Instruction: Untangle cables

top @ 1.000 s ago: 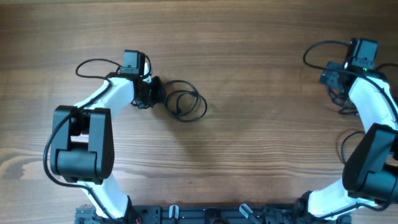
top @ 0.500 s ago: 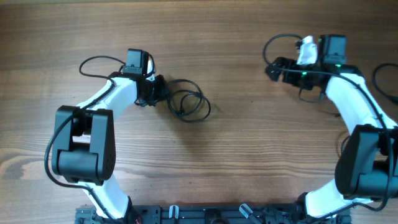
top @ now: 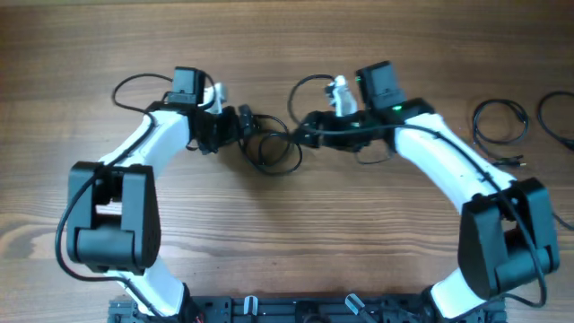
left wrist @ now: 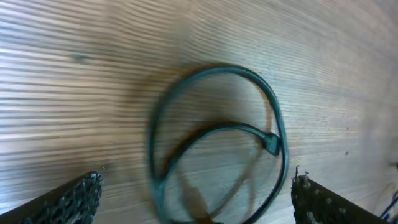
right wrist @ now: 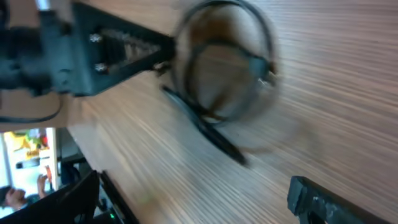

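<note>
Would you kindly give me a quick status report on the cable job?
Left tool open, right tool open, flanking thin black cable coil. Coil lying loose, ungripped. Nothing blocking.

We see a brown wooden worktop (top: 287, 54) with long lines running through the wood. Near the middle lies a bunch of cables (top: 269, 145). They are thin and black, curled in round loops that lie over each other. Well off to the right lies a loose cable (top: 500, 101), thin and black too, in one open ring, apart from the bunch. At the very right edge we see part of an edge cable (top: 547, 115), cut off by the picture. In the left wrist view the loops lie flat on the wood, and a small plug end (left wrist: 272, 143) shows inside the ring. The right wrist view is blurry.
</note>
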Robot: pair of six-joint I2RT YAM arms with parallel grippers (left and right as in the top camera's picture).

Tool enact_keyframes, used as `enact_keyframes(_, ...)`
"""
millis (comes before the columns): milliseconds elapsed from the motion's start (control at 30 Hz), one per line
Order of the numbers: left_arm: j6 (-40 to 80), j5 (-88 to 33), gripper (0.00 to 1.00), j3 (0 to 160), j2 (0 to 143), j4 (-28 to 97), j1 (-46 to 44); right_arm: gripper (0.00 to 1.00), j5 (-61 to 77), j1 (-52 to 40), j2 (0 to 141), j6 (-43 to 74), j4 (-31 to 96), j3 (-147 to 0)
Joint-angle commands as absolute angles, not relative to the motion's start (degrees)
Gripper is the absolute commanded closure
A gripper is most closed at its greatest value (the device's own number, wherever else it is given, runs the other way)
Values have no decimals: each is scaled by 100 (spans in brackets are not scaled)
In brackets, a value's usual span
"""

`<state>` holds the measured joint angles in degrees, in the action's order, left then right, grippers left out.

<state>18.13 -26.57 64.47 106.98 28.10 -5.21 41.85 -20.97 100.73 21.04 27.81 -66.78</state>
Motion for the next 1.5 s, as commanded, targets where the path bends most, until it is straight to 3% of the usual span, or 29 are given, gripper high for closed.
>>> enact_keyframes(0,1741,-2694,0,6399,10543,2941,5,0,3981,-2746,10171,3057,2141,-6667)
enact_keyframes(67,1846,-2696,0,6396,10543,3037,200,3,3127,-3109,10182,3660,1999,-6667)
enact_keyframes(200,1846,-2696,0,6383,10543,3068,325,31,1417,-3785,10230,4268,1944,-6667)
enact_keyframes(567,1844,-2694,0,6381,10543,3063,311,36,937,-4071,11688,3824,56,-6667)
enact_keyframes(667,1844,-2694,0,6381,10543,3046,311,51,255,-4036,11690,3299,427,-6672)
enact_keyframes(733,1844,-2694,0,6381,10543,3041,311,68,110,-3837,11340,3297,978,-6722)
enact_keyframes(867,1844,-2694,0,6381,10543,3039,311,78,154,-3616,10757,2604,1796,-6768)
enact_keyframes(900,1844,-2694,0,6381,10543,3039,311,78,156,-3612,10678,2410,1859,-6768)
enact_keyframes(933,1844,-2696,0,6381,10543,3039,311,69,161,-3612,10567,2137,1962,-6768)
enact_keyframes(1067,1844,-2696,0,6381,10543,3041,311,56,939,-3614,10551,1911,1973,-6766)
enact_keyframes(1100,1844,-2696,0,6381,10543,3041,311,43,1138,-3614,10551,1966,1970,-6766)
enact_keyframes(1367,1844,-2696,0,6381,10543,3044,311,29,1046,-4016,10556,1907,1761,-6735)
enact_keyframes(1467,1846,-2696,0,6381,10543,3044,311,29,982,-4261,10661,1468,1726,-6711)
